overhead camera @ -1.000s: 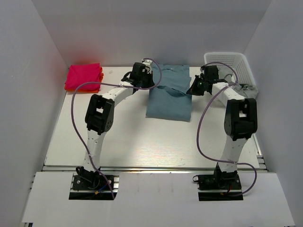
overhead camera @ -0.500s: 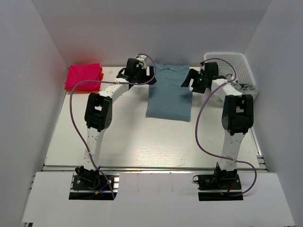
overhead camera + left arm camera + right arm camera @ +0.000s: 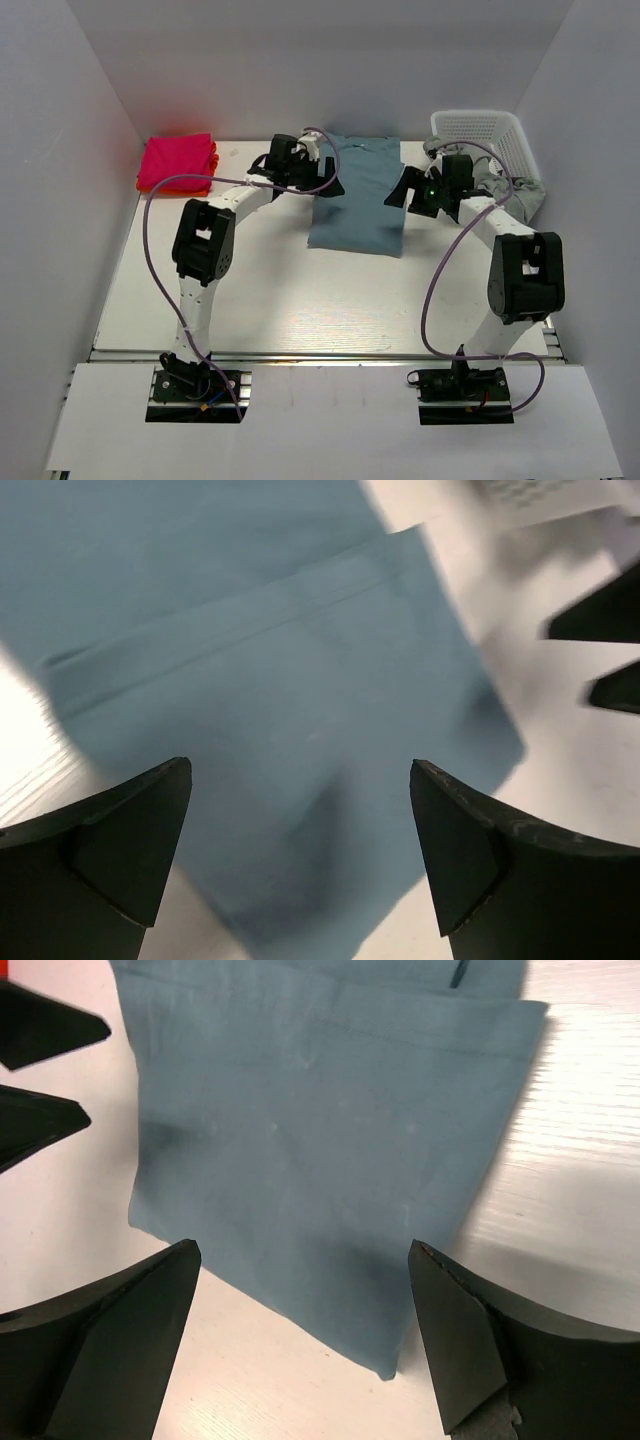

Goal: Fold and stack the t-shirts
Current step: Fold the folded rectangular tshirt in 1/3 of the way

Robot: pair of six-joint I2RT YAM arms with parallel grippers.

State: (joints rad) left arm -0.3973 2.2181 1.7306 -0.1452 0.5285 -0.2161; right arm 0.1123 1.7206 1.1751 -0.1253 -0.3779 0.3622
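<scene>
The teal-blue t-shirt (image 3: pixel 358 200) lies flat as a narrow folded rectangle at the back middle of the table, collar end farthest from me. My left gripper (image 3: pixel 328 178) hovers open at its left edge, nothing between the jaws. In the left wrist view the left gripper (image 3: pixel 300 768) frames the teal cloth (image 3: pixel 280 670). My right gripper (image 3: pixel 405 190) is open at the shirt's right edge. The right gripper (image 3: pixel 303 1250) shows empty over the shirt's corner (image 3: pixel 320 1110). A folded pink t-shirt (image 3: pixel 177 160) sits back left with an orange edge (image 3: pixel 213 160) under it.
A white lattice basket (image 3: pixel 480 122) stands at the back right. A grey t-shirt (image 3: pixel 520 192) hangs over its near side, beside my right arm. White walls close in the table on three sides.
Both grippers went from shut to open and let go of the corners of the teal shirt's folded-over end, which now lies folded flat. Both are still at the shirt's edges.
</scene>
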